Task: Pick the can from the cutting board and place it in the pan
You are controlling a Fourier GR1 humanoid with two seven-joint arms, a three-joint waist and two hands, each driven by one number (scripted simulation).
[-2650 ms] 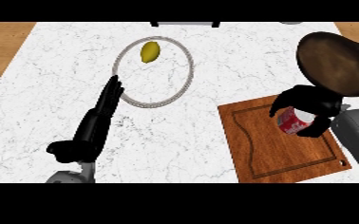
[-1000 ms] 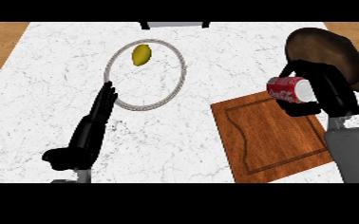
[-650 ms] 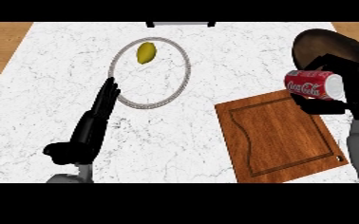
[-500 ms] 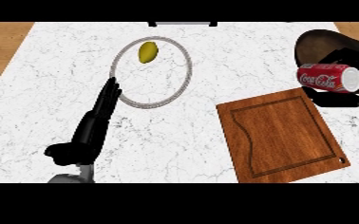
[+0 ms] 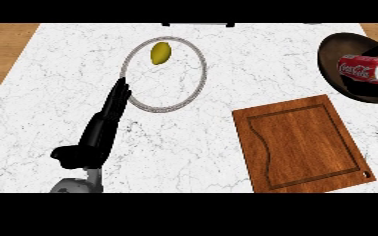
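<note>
Lying sideways in pan (image 5: 341,82), can (image 5: 359,69) could roll; left hand (image 5: 103,130) flat, empty; right hand unseen.

Black robot hand (image 5: 100,130); grey forearm (image 5: 76,184)

My left hand (image 5: 103,125) looks like matt black plastic. Under it the counter (image 5: 66,80) is smooth white marble with grey veins. The cutting board (image 5: 303,142) is reddish-brown wood with visible grain. The can (image 5: 359,69) is glossy red metal, lying in a dark, dull-brown pan (image 5: 347,60). The lemon (image 5: 160,53) has a yellow matt skin.
</note>
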